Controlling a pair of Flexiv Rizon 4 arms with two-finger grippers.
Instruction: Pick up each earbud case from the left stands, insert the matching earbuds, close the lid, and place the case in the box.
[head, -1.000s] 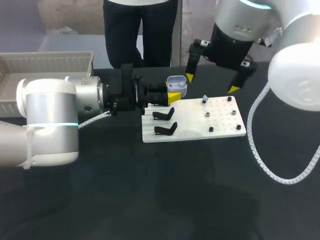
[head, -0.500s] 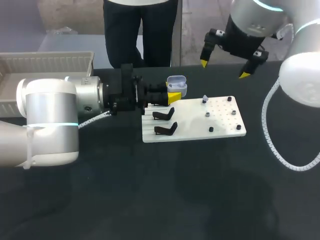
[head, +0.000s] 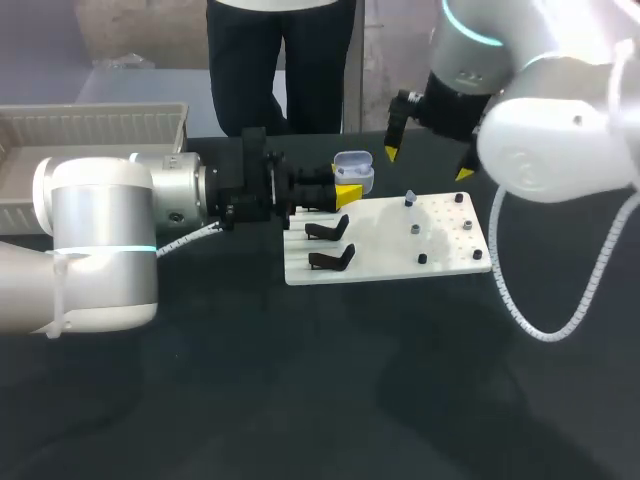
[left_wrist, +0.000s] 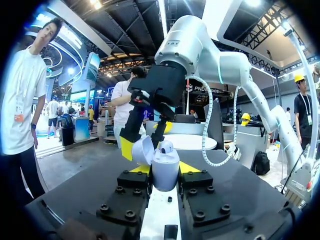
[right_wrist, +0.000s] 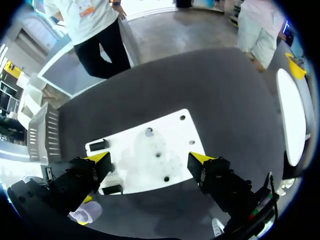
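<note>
Head view: on the black bench (head: 300, 400), the left tool (head: 345, 194) grips a pale lavender open-lidded plastic earbud case (head: 353, 168) near the white pegged board's (head: 390, 262) far edge, and the right tool (head: 427, 164) hangs spread wide. Left wrist view: both fingers touch the case. Right wrist view: the board lies under the wide fingers.

Box (head: 100, 115) lies behind-left of board (head: 390, 265) (bearing stands (head: 333, 259)).

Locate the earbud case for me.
In the head view, the open earbud case is held in the left end effector, at the white board's far left corner.
</note>
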